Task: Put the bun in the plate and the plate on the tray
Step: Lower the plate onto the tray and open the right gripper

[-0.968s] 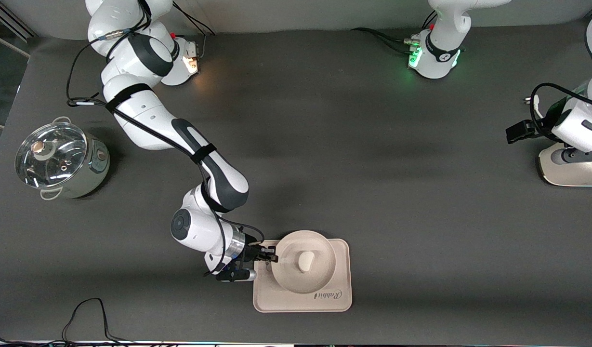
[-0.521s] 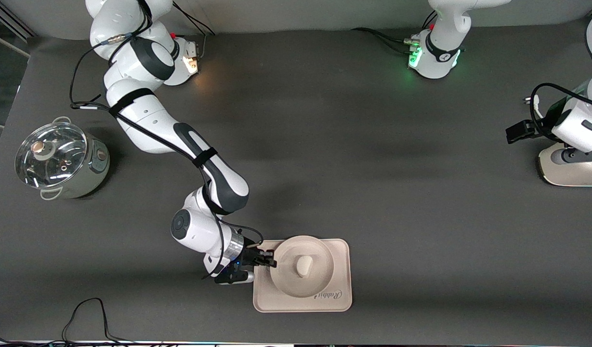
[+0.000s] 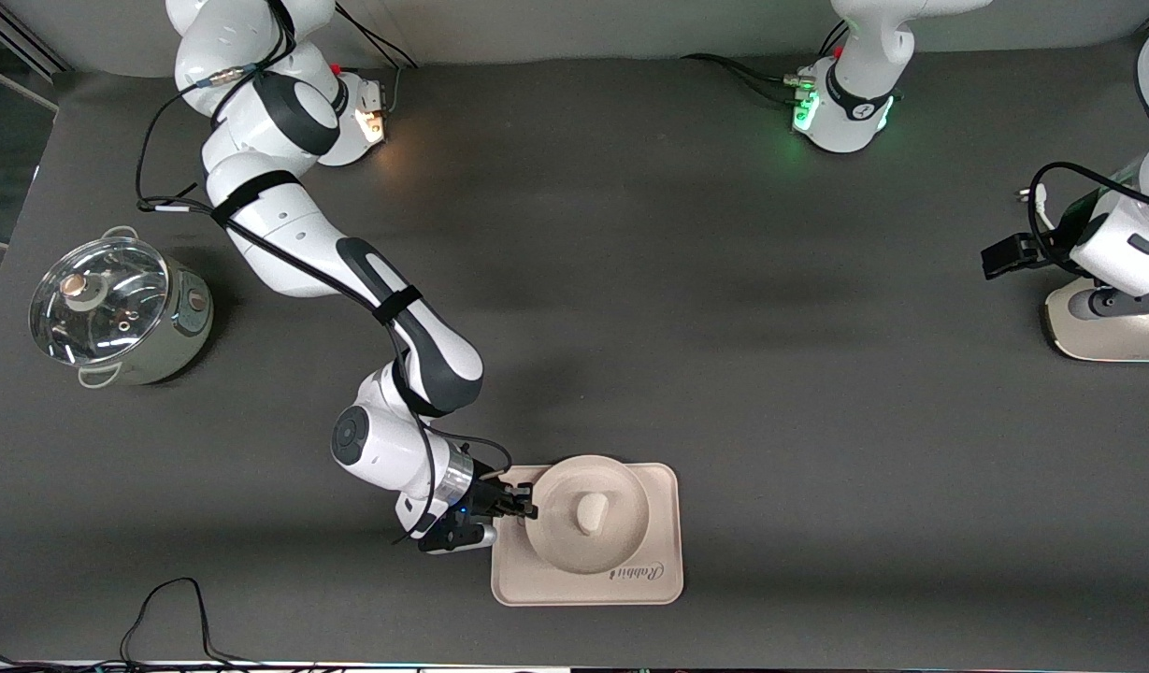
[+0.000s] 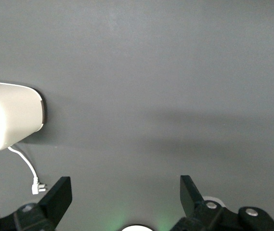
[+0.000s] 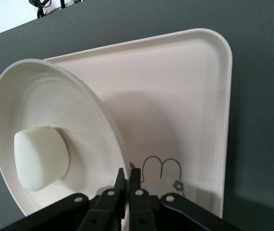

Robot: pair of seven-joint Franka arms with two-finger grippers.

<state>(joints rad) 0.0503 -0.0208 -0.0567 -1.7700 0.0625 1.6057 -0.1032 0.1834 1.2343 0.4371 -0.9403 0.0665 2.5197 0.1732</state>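
The round cream plate (image 3: pixel 588 519) sits over the rectangular cream tray (image 3: pixel 630 579), with the small off-white bun (image 3: pixel 592 513) lying in it. My right gripper (image 3: pixel 527 506) is shut on the plate's rim at the side toward the right arm's end of the table. In the right wrist view the plate (image 5: pixel 86 120) is tilted over the tray (image 5: pixel 185 96), the bun (image 5: pixel 40 156) rests in it, and the gripper (image 5: pixel 128 180) pinches the rim. My left gripper (image 4: pixel 126 192) is open and empty, waiting over bare table at the left arm's end.
A steel pot with a glass lid (image 3: pixel 116 308) stands at the right arm's end of the table. A cream toaster-like appliance (image 3: pixel 1107 327) with a cord sits at the left arm's end; it also shows in the left wrist view (image 4: pixel 9 115). A black cable (image 3: pixel 172 608) lies near the front edge.
My right gripper has hardly moved the plate with the bun over the tray. The left arm has not moved.
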